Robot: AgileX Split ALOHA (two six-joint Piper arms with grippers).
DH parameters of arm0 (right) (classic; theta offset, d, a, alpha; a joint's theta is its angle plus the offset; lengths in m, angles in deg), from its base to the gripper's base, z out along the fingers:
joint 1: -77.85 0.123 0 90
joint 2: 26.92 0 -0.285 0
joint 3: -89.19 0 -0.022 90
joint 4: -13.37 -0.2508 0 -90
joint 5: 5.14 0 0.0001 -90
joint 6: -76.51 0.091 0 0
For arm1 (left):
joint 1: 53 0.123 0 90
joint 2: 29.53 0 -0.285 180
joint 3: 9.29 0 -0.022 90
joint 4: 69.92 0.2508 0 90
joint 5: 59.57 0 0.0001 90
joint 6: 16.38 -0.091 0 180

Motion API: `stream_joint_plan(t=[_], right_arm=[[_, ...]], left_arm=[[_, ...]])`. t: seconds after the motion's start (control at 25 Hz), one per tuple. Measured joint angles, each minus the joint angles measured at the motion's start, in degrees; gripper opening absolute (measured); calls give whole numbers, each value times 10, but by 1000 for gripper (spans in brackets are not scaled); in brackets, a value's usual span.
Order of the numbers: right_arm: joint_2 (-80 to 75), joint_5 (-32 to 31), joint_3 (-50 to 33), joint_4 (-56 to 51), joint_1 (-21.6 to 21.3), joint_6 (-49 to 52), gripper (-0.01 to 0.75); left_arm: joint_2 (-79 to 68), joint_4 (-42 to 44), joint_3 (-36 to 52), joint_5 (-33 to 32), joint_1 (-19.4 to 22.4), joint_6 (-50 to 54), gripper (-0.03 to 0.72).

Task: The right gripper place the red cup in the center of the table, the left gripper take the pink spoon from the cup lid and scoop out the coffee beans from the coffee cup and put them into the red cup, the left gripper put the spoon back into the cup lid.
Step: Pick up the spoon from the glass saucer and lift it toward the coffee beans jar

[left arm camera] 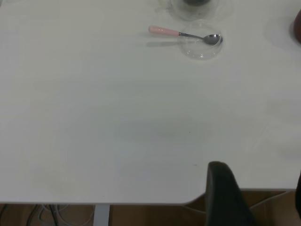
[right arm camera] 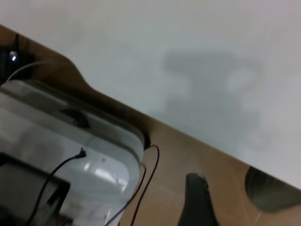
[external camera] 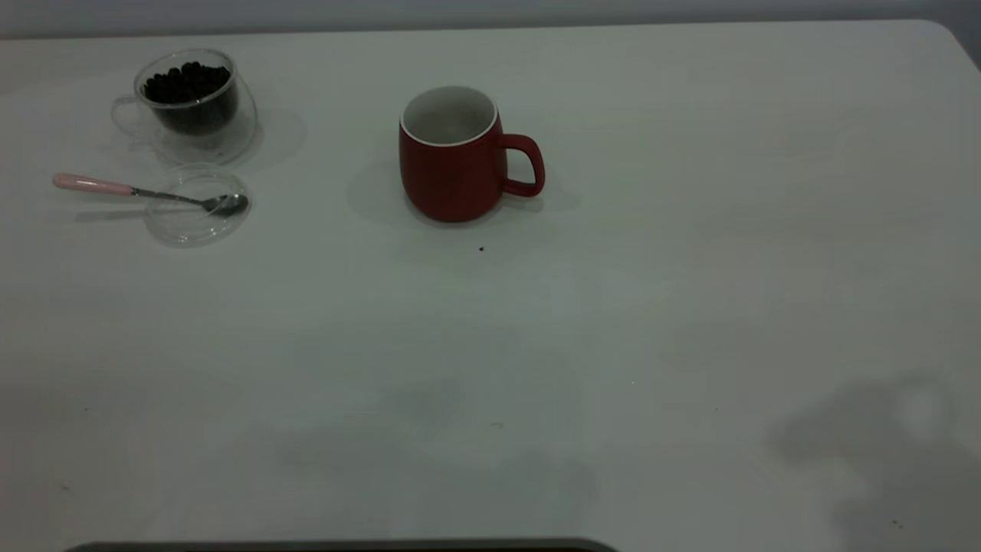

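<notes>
The red cup (external camera: 452,165) stands upright near the middle of the table (external camera: 651,307), with its handle to the right. The coffee cup (external camera: 191,103), filled with coffee beans (external camera: 186,83), stands at the far left. Just in front of it lies the cup lid (external camera: 198,207). The pink spoon (external camera: 146,192) rests with its bowl in the lid and its handle pointing left. Neither gripper shows in the exterior view. The left gripper (left arm camera: 262,200) hangs open and empty at the table's near edge, far from the spoon (left arm camera: 183,34) and lid (left arm camera: 201,46). The right gripper (right arm camera: 244,209) is off the table edge, open and empty.
A tiny dark speck (external camera: 481,248) lies in front of the red cup. A dark strip (external camera: 345,546) runs along the near edge. In the right wrist view a white box (right arm camera: 70,155) with black cables sits on the brown floor beside the table.
</notes>
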Motion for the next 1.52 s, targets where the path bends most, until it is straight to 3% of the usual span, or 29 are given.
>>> stream_joint_plan(t=[0.24, 0.48, 0.8, 1.04, 1.52], right_arm=[[105, 69, -125, -16, -55, 1, 591], [257, 63, -189, -42, -128, -22, 591], [435, 38, -196, -45, -195, -41, 591], [528, 5, -208, -42, -219, -36, 591], [602, 2, -208, -29, -238, -27, 591]], left_arm=[[0, 0, 0, 0, 0, 0, 426], [0, 0, 0, 0, 0, 0, 426], [0, 0, 0, 0, 0, 0, 426], [0, 0, 0, 0, 0, 0, 426], [0, 0, 0, 0, 0, -2, 426]])
